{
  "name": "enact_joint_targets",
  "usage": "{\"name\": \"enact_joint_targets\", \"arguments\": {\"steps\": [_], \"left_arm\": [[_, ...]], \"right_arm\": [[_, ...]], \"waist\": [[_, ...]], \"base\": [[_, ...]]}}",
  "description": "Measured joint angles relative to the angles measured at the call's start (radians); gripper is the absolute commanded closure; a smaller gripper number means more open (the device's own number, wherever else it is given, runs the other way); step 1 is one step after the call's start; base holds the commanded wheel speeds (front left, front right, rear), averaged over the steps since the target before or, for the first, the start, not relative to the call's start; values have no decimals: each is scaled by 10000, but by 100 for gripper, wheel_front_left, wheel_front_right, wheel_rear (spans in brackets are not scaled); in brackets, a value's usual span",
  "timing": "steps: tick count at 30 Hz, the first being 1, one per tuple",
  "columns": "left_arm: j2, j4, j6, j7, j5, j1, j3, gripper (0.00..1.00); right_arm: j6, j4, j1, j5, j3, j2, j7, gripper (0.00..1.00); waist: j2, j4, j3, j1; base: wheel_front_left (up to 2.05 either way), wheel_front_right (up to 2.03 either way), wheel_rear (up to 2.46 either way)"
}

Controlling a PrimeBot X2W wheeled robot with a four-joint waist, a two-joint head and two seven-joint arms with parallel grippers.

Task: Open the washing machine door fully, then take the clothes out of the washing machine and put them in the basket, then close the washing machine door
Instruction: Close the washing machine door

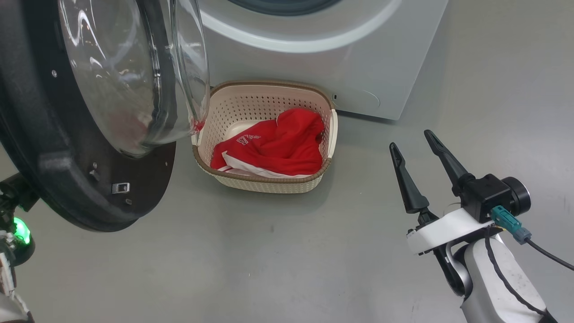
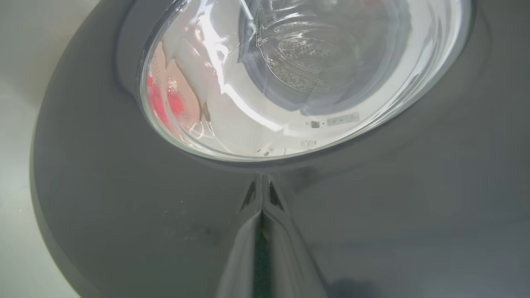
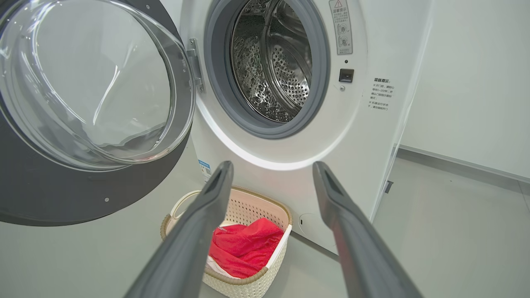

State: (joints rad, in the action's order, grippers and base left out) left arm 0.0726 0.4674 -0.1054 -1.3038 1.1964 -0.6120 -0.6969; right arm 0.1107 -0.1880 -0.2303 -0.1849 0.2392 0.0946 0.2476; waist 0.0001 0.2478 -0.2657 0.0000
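The washing machine door (image 1: 49, 148) stands swung open at the left, its glass bowl (image 1: 134, 67) bulging toward the basket (image 1: 269, 184). The red clothes (image 1: 278, 143) lie heaped in the basket, in front of the white washing machine (image 1: 314, 67). My left gripper (image 2: 261, 209) is shut, its tips against the door's (image 2: 124, 207) glossy black outer face just below the glass. My right gripper (image 1: 410, 139) hangs open and holds nothing, to the right of the basket. In the right wrist view this gripper (image 3: 273, 165) points at the machine (image 3: 356, 136), and the steel drum (image 3: 281, 62) looks bare.
Grey floor (image 1: 278, 269) stretches in front of and to the right of the machine. A white wall (image 3: 468, 82) stands to the machine's right. My left arm's wrist with a green light (image 1: 20, 231) sits behind the door's lower edge.
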Motion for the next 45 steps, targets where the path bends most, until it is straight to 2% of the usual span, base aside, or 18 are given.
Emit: {"name": "enact_joint_targets", "arguments": {"steps": [5,13,21,24,26,28,36,45], "left_arm": [[6,-554,-71,667,-669,409,215,100],[391,-1774,-151,2090,-2282,1197,773,100],[1266,-3931,-151,3952,-3787,2163,2343,100],[1331,-4439,-151,4964,-4274,2615,2813,100],[1622,-4767,-151,5662,-4819,2986,3181,100],[1739,-4849,-151,5956,-4961,3157,3262,100],[1793,-4911,-151,8418,-5634,4237,3916,100],[1685,-4763,-155,10970,-6088,4846,4025,100]], "right_arm": [[-2,-40,117,-73,-56,-13,2,0],[-2,-73,236,-84,-88,-46,4,0],[-2,-65,335,-86,-27,-104,46,0],[-2,-71,342,-86,-23,-111,46,0],[-2,-73,355,-86,-13,-119,48,0],[-2,-71,360,-86,-12,-127,48,0],[-2,-71,421,-88,-10,-157,46,0],[0,-73,562,-90,17,-169,48,0]], "waist": [[0,18,155,0],[0,75,429,0],[0,100,499,0],[0,98,530,0],[0,94,580,0],[0,91,594,0],[0,75,692,0],[0,86,847,0]], "base": [[0,0,0],[0,0,0],[0,0,0],[0,0,0],[0,0,0],[0,0,0],[0,0,0],[0,0,0]]}}
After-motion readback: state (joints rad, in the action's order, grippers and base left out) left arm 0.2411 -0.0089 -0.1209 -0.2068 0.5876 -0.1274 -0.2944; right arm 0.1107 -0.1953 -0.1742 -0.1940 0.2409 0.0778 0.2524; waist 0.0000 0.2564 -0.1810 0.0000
